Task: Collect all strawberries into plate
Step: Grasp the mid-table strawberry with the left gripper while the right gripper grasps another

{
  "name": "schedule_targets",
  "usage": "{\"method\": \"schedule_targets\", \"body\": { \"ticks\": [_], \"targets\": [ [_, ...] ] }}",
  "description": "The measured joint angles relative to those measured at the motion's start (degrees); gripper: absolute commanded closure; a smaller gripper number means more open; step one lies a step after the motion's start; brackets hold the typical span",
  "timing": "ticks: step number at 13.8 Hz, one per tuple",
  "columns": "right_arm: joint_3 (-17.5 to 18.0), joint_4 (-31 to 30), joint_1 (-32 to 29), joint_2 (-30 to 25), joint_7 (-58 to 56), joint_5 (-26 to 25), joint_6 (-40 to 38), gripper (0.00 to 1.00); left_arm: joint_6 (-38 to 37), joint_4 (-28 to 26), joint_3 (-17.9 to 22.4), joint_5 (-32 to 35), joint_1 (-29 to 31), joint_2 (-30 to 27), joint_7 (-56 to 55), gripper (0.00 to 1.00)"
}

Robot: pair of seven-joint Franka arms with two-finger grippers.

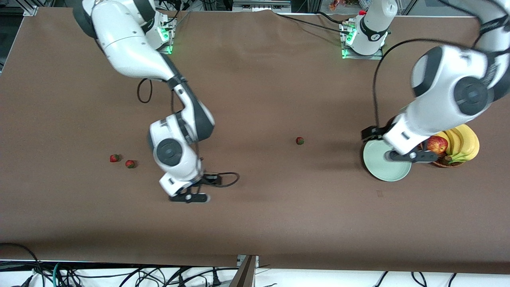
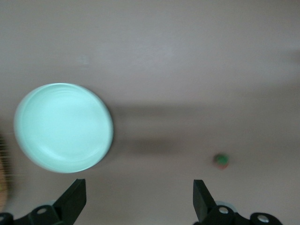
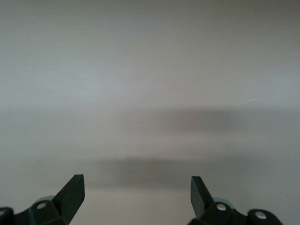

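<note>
Two strawberries [image 1: 114, 158] [image 1: 130, 164] lie side by side toward the right arm's end of the table. A third strawberry [image 1: 300, 140] lies alone mid-table and shows in the left wrist view as well [image 2: 221, 161]. The pale mint plate [image 1: 382, 167] sits beside the basket; the left wrist view shows it with nothing on it [image 2: 63, 127]. My left gripper [image 1: 413, 156] [image 2: 139, 197] hangs open over the plate's edge next to the basket, holding nothing. My right gripper [image 1: 189, 197] [image 3: 137, 194] is open over bare table, between the pair of strawberries and the lone one.
A wicker basket [image 1: 450, 162] at the left arm's end holds a red-yellow apple [image 1: 437, 144] and bananas [image 1: 462, 143], close to the plate's side. Cables hang along the table's front edge.
</note>
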Motion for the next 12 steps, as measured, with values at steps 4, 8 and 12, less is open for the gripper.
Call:
{"method": "schedule_targets", "body": {
  "ticks": [4, 8, 12],
  "targets": [
    [-0.6, 0.1, -6.5, -0.7, -10.8, -0.1, -8.3, 0.00, 20.2, -6.7, -0.1, 0.0, -7.4, 6.7, -12.3, 0.00],
    [-5.1, -0.2, -11.3, -1.1, -24.2, -0.1, -14.3, 0.00, 33.9, -16.7, -0.1, 0.0, -10.9, 8.3, -15.1, 0.00],
    [-6.0, -3.1, -16.6, -1.0, -29.4, 0.3, -13.8, 0.00, 34.7, -20.3, -0.1, 0.0, -13.1, 8.7, -17.2, 0.00]
  ]
}}
